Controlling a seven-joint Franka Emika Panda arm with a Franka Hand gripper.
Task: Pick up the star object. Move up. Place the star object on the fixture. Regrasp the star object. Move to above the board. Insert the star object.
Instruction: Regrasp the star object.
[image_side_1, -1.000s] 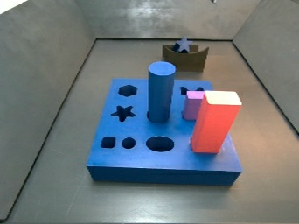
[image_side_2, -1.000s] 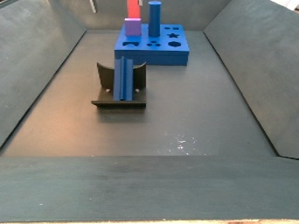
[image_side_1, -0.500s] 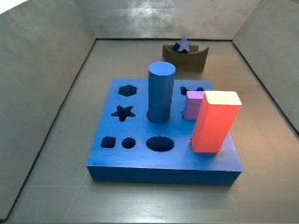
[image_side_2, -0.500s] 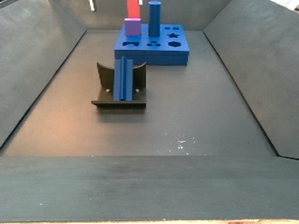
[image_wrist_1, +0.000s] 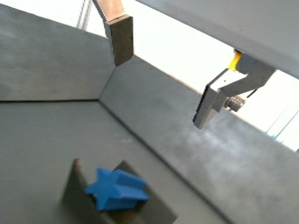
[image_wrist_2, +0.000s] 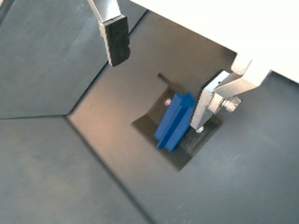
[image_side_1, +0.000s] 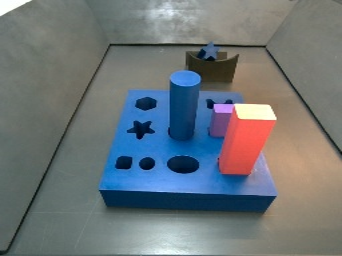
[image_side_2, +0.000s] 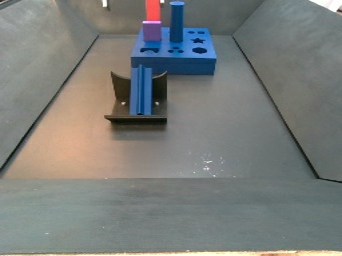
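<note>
The large flat blue square board (image_side_1: 187, 163) lies mid-bench in a side view, with a star hole, a hexagon hole, a small square hole and a round hole cut along its left part, and three pegs crowded on its right part: a tall blue cylinder (image_side_1: 183, 103), a tall red-orange rectangular block (image_side_1: 246, 139) at the near right corner and a short purple block (image_side_1: 221, 118) between and behind them. Beyond the board, near the far edge of the bench, stands the small dark brown fixture (image_side_1: 213, 68) with the small ridged blue star object (image_side_1: 209, 52) resting in the notch on its top, well apart from the board. The side view from the opposite end shows the fixture (image_side_2: 138, 96) close up as a dark L-shaped bracket on a base plate, the star object (image_side_2: 142, 89) reading there as a blue ridged bar against it, and the board (image_side_2: 177, 52) far behind. The two-finger gripper (image_wrist_1: 163, 72) shows clearly only in the wrist views: its flat silver plates with dark pads are spread wide with nothing between them, above the fixture (image_wrist_2: 177, 136). One wrist view gives the star-shaped end of the star object (image_wrist_1: 117, 189), another its long ridged side (image_wrist_2: 177, 124). All surfaces look matte; the bench floor and walls are dull grey.
</note>
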